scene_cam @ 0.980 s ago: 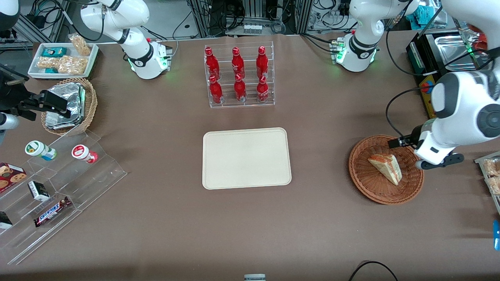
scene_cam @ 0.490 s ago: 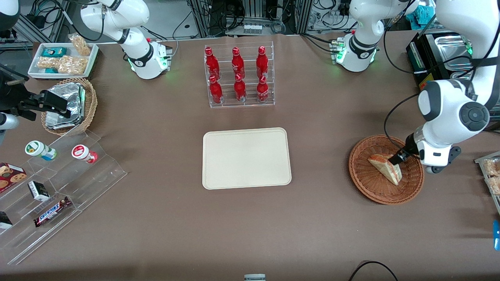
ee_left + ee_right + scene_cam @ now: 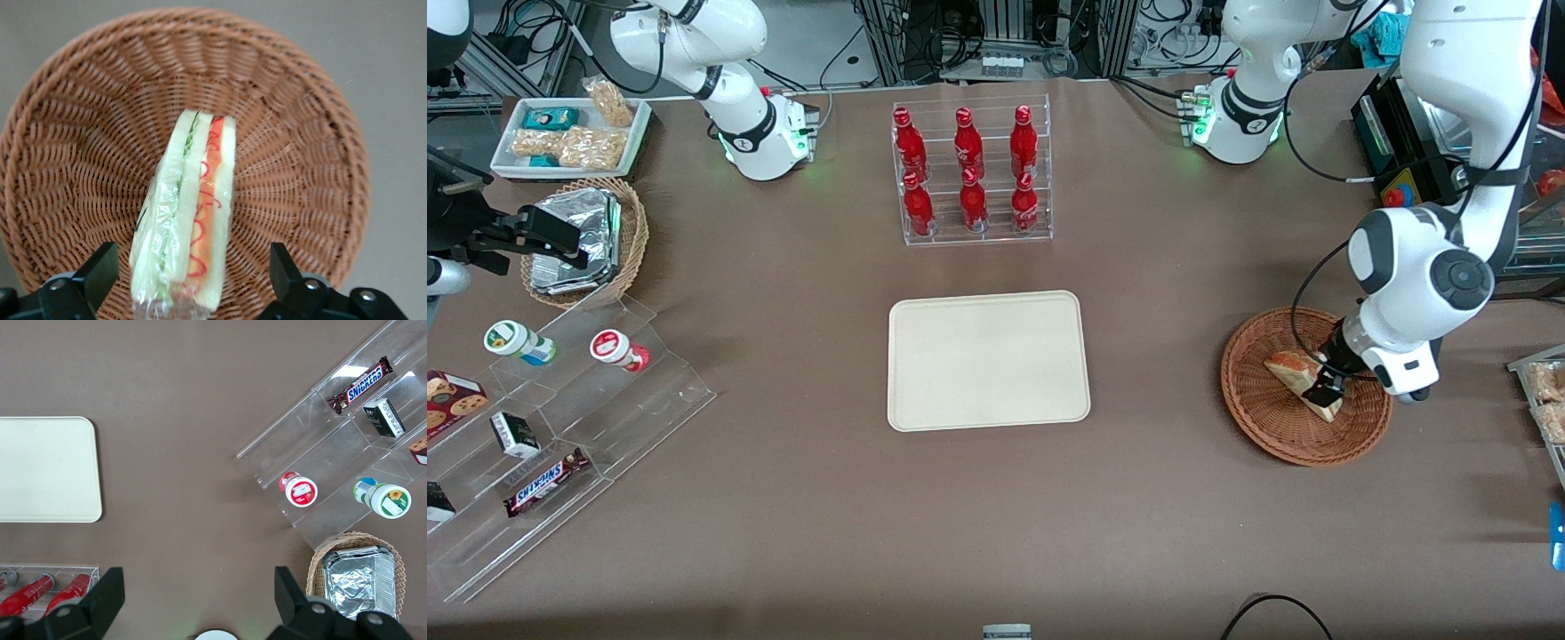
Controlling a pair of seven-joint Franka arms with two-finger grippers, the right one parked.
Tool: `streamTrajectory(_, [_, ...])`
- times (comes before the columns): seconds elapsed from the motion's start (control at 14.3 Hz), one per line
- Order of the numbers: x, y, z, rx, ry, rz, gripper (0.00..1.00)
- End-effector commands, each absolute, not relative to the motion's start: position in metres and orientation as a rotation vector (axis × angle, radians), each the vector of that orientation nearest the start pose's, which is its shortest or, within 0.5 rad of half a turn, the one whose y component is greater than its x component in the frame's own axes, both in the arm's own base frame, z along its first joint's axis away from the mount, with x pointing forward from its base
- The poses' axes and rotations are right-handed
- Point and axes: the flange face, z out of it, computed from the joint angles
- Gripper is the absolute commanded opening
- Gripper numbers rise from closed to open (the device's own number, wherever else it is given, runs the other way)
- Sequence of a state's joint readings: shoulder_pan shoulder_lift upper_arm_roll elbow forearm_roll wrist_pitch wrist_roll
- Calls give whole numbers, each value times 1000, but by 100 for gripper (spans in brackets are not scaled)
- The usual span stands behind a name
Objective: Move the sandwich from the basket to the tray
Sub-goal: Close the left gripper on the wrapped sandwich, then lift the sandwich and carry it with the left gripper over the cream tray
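Gripper: we see the gripper at the right of the front frame, above the basket, its fingers spread wide with one on each side of the sandwich and nothing clamped yet.

Why so wide: we judge the spread leaves room for the wedge's full thickness, so the fingers can close on the two bread faces rather than on the layered edge.

Sandwich: it stands on edge in the basket, filling edge up, which offers its flat faces to the fingers.

Tray: the tray sits bare at the middle of the front frame, well apart from the basket, toward the parked arm's end from it; we take it as the drop spot.

Wrist view only: the sandwich lies between the two fingers, with daylight on both sides, and its green and orange-red layers are plain.

Front view only: the arm hides much of the wedge, yet this frame alone shows basket and tray together, hence the carry ahead.
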State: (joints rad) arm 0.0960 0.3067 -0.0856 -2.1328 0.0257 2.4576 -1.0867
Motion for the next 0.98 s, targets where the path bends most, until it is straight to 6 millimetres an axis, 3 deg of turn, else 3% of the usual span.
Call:
streamTrajectory(0.0, [572,2,249,-2686,-1644,11,88])
streamTrajectory(0.07, [571,2,251,-2685,-1632,26,48])
streamTrajectory(0.14, [570,1,256,-2681,-1613,53,18])
streamTrajectory(0.21, [571,2,262,-2677,-1587,76,10])
streamTrajectory(0.35, [576,-8,276,-2711,-1502,101,8])
streamTrajectory(0.63, [571,-67,323,-2873,-1025,203,5])
streamTrajectory(0.77, [571,-96,344,-2969,-629,283,8])
streamTrajectory(0.91, [576,-151,353,-3031,-199,318,9])
